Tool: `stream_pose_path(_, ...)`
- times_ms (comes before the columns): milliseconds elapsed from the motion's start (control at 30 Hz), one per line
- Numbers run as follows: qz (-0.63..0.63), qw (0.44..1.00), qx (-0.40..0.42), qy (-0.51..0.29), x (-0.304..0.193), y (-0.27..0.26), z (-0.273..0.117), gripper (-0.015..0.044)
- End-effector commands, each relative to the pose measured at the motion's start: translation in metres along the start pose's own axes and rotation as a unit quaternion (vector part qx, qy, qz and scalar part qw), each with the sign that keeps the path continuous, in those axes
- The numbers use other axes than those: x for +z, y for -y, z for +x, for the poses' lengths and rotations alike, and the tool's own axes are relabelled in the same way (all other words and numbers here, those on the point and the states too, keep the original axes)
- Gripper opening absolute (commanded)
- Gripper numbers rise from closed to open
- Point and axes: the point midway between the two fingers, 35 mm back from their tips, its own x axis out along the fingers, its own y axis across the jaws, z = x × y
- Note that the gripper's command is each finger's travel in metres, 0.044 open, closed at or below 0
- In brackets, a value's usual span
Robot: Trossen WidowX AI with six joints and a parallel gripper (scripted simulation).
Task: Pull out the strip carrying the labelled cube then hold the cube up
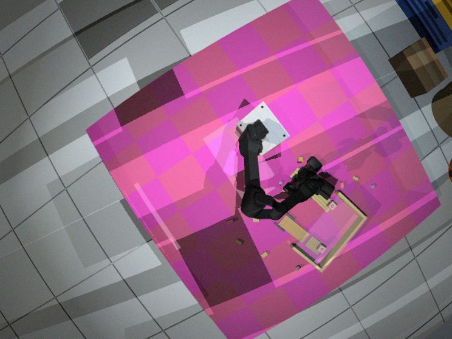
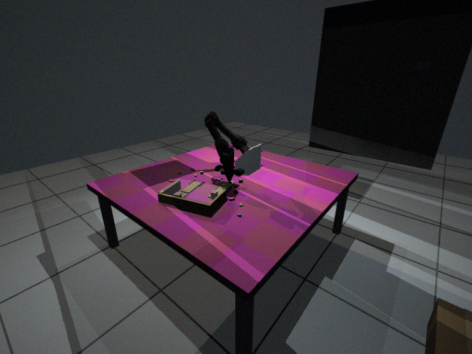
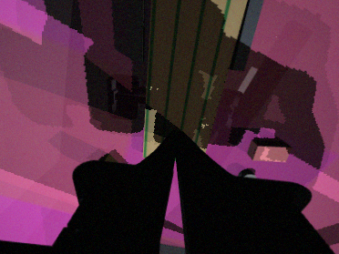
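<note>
My gripper is shut with nothing between the fingertips. Its tips are over the near end of one green-lined tan strip; contact cannot be told. From above, the arm hides this strip's middle. A small pale cube sits at its far end, inside the walled frame. The other tan strip shows a gap before its far piece, where a second pale cube sits. Both cube tops show a small mark, too small to read.
Blue-grey rails flank the strips, one plain beside the gripper's strip. Several small blocks lie around, including a yellow one, a pink one and a grey one. The arm's base plate stands behind.
</note>
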Motion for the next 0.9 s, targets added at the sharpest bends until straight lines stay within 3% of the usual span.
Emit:
stream_pose_path(0, -0.002, 1.0, 0.001, -0.011, -0.013, 0.0, 0.004, 0.0)
stream_pose_path(867, -0.003, 1.0, 0.001, -0.012, -0.052, 0.001, 0.003, 0.0)
